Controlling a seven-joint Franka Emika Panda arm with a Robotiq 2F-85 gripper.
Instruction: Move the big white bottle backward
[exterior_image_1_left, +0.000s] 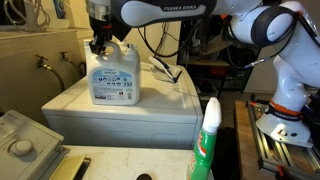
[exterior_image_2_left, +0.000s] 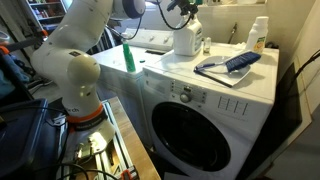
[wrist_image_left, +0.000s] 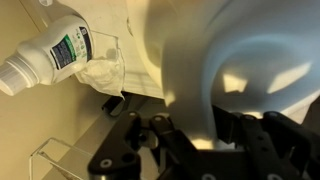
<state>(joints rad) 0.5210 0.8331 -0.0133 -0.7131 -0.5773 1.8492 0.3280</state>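
While the gripper (exterior_image_1_left: 100, 44) straddles the top of the big white bottle (exterior_image_1_left: 112, 78), upright on the washer (exterior_image_1_left: 165, 92), its fingers are closed. A loose, high hold could tip or drop the bottle when it's dragged back.

Arm (exterior_image_1_left: 165, 12) reaching across, pincer (exterior_image_1_left: 100, 45) pointing down

Big white bottle (exterior_image_1_left: 112, 80) on washer top (exterior_image_1_left: 165, 95) (pincer (exterior_image_1_left: 100, 46) at its top), spray bottle (exterior_image_1_left: 207, 140) in front.

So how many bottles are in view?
4: big white jug at the tool, green spray bottle off to its side, small bottle by the wall, small clear one next to the jug. More may be hidden.
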